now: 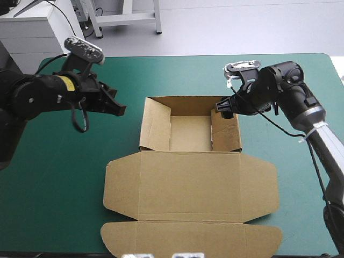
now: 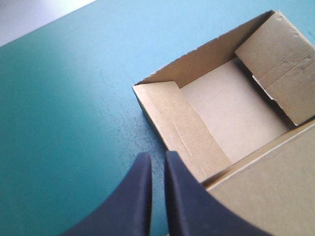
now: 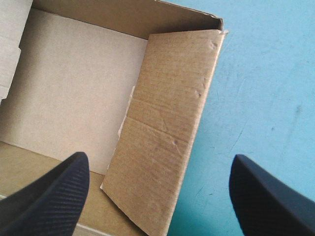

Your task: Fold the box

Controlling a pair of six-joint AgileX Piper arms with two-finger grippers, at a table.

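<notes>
High view: the box point(image 1: 191, 185) is sitting centre frame on the teal-green cover point(image 1: 54, 177), tray half w/ walls up toward the top, lid lying flat toward the bottom edge. Left gripper point(image 1: 119, 109) is hanging upper left, apart from the tray. Right gripper point(image 1: 223, 107) is hovering at the tray's right wall, prob. lining up on it.

Left wrist view: its fingers point(image 2: 142, 187) are nearly meeting, holding nothing. The tray is lying ahead, far corner cut off.

Right wrist view: its fingers point(image 3: 54, 196) are standing wide, straddling the side flap point(image 3: 167, 123). Contact: can't tell.
</notes>
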